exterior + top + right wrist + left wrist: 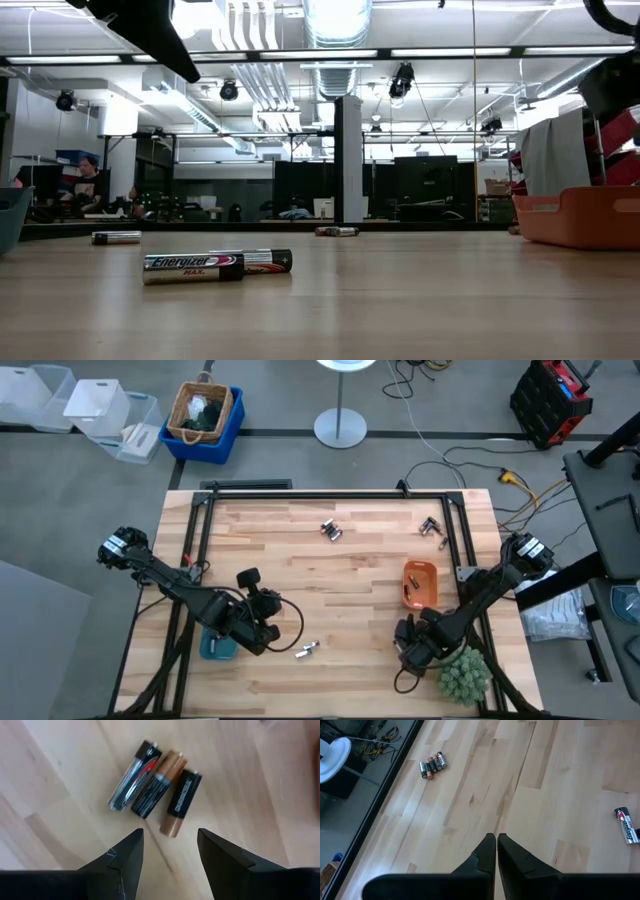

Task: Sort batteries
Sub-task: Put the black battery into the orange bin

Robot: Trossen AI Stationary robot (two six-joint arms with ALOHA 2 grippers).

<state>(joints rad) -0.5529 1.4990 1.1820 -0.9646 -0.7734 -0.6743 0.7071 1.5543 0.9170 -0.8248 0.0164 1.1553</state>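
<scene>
Three batteries (152, 782) lie side by side under my spread right tool (167, 851), ready for pinching, while my left tool (496, 838) waits pressed together above the bench (370, 575).

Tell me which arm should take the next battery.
Right. The right claw is open, with a cluster of three batteries lying just ahead of its fingertips. The left claw is shut, and the nearest battery lies off to one side of it.
</scene>
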